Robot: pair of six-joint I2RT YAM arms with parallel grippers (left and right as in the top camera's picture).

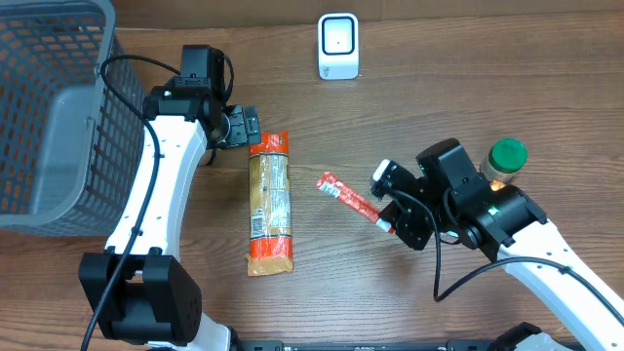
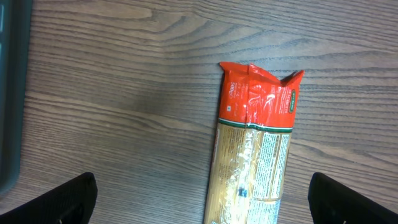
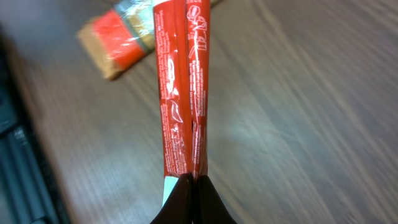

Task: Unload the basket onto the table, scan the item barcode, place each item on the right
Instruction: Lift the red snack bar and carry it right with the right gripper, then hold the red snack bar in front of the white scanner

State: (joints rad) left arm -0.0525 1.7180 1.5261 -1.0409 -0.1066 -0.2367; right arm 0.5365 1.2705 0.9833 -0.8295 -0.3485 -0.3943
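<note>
Red stick packet (image 3: 183,93), nearest the right wrist lens, runs straight away from the right claw (image 3: 193,202), whose dark jaws are closed tight on its lower end. From overhead, the packet lies slantwise at mid-counter, between the pasta bag (image 1: 270,203) and the right arm. Whether its far end is clear of the counter (image 1: 439,78) cannot be told. The step in hand is judged to be presenting this packet to the scanner (image 1: 338,46), which stands upright and well apart at the far edge. A barcode shows in the overhead view, so the wrist probably needs to roll until the coded face meets the scanner window. An end grip suits this because it leaves the printed length uncovered. The packet is thin glossy film, crinkled, with a lengthwise seam and white lettering. Such film is likely to droop and glare, so a slow, square presentation is advisable. The left claw (image 1: 244,127) hangs fully spread and empty just beside the crimped top of the pasta bag, a clear sleeve with orange-red printed ends. The scanner is smooth white plastic, a rounded block. A grey mesh basket (image 1: 49,107) stands at the left, and a green-lidded jar (image 1: 506,156) near the right arm. The counter shows wood grain.
</note>
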